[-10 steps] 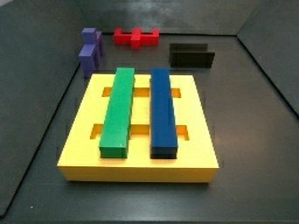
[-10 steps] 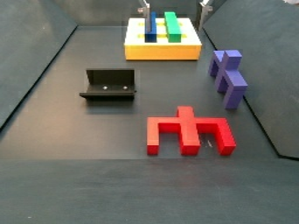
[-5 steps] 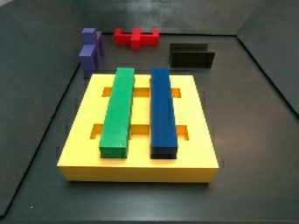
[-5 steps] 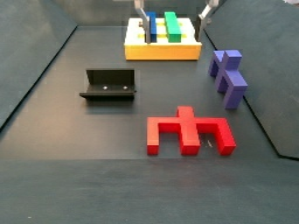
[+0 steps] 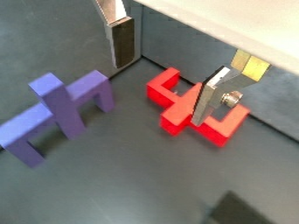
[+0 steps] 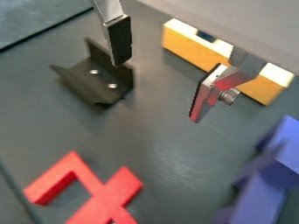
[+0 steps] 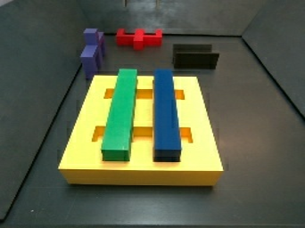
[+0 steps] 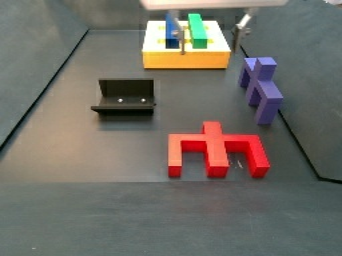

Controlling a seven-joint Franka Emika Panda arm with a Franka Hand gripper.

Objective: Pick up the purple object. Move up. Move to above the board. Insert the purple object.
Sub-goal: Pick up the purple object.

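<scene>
The purple object [image 7: 89, 49] lies on the dark floor beyond the board's far left corner, and in a side view [image 8: 262, 86] it rests by the right wall. A wrist view shows the purple object [image 5: 59, 109] off to one side of the fingers. The yellow board [image 7: 202, 125] carries a long green bar [image 7: 119, 111] and a long blue bar [image 7: 167, 111]. My gripper [image 8: 206, 22] hangs high at the top edge, open, with nothing between its fingers [image 5: 121, 39]. In both wrist views the gripper [image 5: 167, 70] [image 6: 163, 68] stands open over bare floor.
A red notched block [image 8: 214, 150] lies on the floor, near the gripper in a wrist view [image 5: 193, 109]. The black fixture [image 8: 124, 97] stands left of centre and behind one finger [image 6: 96, 80]. Dark walls enclose the floor on three sides.
In a side view the gripper has come further into the picture from the top edge, and its white body now shows. The blocks and the board have not moved.
</scene>
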